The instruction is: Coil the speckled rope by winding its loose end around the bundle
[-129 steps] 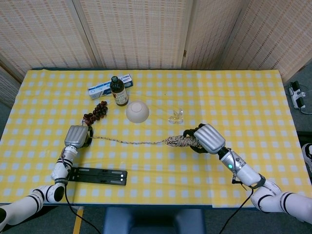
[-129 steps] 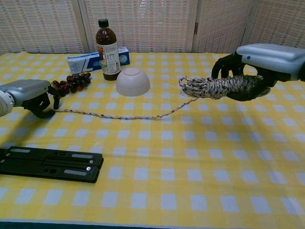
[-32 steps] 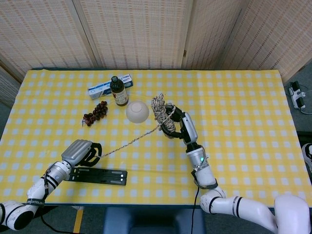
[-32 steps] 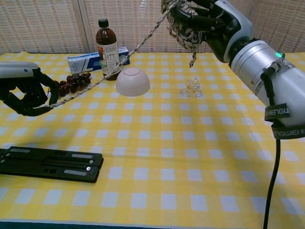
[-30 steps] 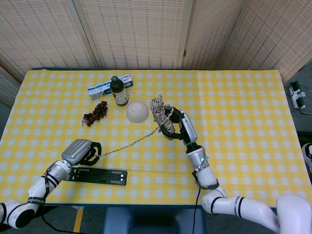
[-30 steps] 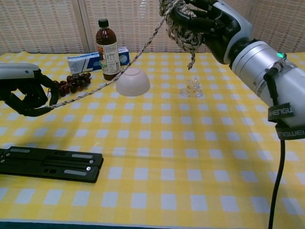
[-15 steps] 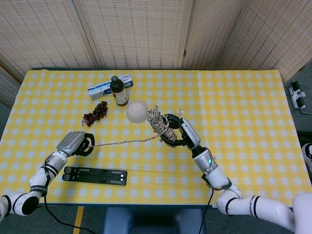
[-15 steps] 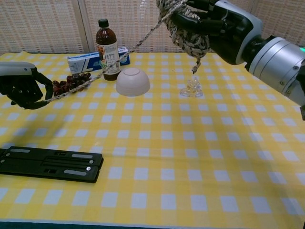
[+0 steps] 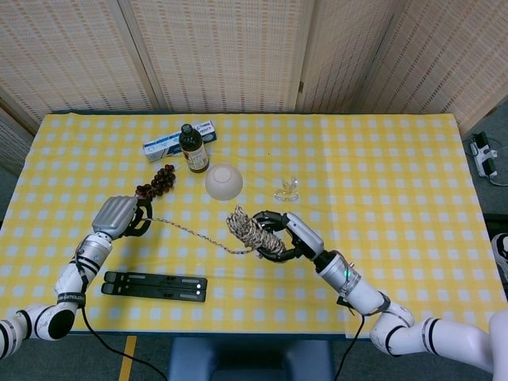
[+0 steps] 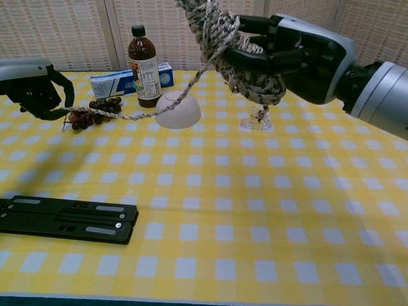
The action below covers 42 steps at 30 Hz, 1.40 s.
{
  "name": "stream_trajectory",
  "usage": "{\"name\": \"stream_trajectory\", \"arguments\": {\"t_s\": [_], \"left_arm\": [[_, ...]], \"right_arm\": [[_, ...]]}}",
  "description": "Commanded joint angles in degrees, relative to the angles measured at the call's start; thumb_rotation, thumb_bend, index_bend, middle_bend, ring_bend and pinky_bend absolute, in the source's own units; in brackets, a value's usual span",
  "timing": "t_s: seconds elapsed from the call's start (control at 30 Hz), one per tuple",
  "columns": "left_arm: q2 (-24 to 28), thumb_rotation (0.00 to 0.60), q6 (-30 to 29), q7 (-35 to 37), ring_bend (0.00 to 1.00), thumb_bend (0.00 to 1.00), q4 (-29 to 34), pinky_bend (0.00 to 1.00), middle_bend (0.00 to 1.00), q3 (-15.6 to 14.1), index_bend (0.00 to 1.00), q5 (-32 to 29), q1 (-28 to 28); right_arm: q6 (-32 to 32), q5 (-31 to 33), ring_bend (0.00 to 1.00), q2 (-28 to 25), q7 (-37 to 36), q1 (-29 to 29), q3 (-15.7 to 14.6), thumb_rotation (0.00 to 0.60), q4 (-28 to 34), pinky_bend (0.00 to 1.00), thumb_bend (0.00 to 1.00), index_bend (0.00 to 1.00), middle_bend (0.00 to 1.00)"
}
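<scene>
Silver-backed left hand (image 9: 116,215) and right hand (image 10: 299,58) with black fingers (image 10: 252,60); white and silver arm segments, black cables, green light at right wrist.

Rope bundle (image 10: 237,57) top cropped.

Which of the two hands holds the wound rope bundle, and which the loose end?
The right hand grips the thick speckled rope bundle, raised above the table. The left hand pinches only the single loose strand, near the grapes.
</scene>
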<state>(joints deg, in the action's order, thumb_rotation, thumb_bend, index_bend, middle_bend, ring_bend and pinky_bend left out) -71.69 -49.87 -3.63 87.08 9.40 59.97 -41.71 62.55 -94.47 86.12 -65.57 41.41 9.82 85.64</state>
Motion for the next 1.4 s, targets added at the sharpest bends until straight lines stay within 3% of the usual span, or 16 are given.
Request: {"name": "stream_trajectory", "arguments": {"t_s": [0.03,0.53,0.93,1.17,1.4], "left_arm": [[0.8,0.6,-2.4,-1.7,0.81,0.51,2.2,0.77,0.9,0.9,0.63,2.0,-0.4],[1.8,0.6,-13.8,-13.9,0.81,0.51,11.1,0.77,0.9,3.8,0.63,15.1,-2.7],[-0.9,0.6,-13.0,-16.4,0.81,0.51,17.0,0.77,0.9,5.9,0.63,16.2,-6.2],[-2.6,0.6,-12.8,-17.3,0.81,0.51,19.0,0.77,0.9,6.0,0.62,16.6,-7.3],[-1.0,0.6,-13.7,-12.9,0.81,0.51,22.8,0.77,0.9,4.6,0.62,17.5,-5.2]], "right_arm": [[-1.2,-0.6,0.83,-0.4,1.5,1.1,-1.0,0.6,0.4,0.7,0.51,0.98,0.77],[-12.4,7.4,0.83,1.1,14.4,6.7,-0.9,0.6,4.3,0.71,0.51,0.98,0.78],[-17.1,16.4,0.84,5.9,23.5,8.6,1.1,0.6,4.2,0.72,0.51,0.98,0.78],[-17.7,24.3,0.85,9.7,27.7,8.5,3.5,0.6,3.4,0.72,0.51,0.99,0.79],[-13.0,33.3,0.86,14.1,33.5,6.7,6.9,0.6,2.1,0.72,0.51,0.99,0.79]]}}
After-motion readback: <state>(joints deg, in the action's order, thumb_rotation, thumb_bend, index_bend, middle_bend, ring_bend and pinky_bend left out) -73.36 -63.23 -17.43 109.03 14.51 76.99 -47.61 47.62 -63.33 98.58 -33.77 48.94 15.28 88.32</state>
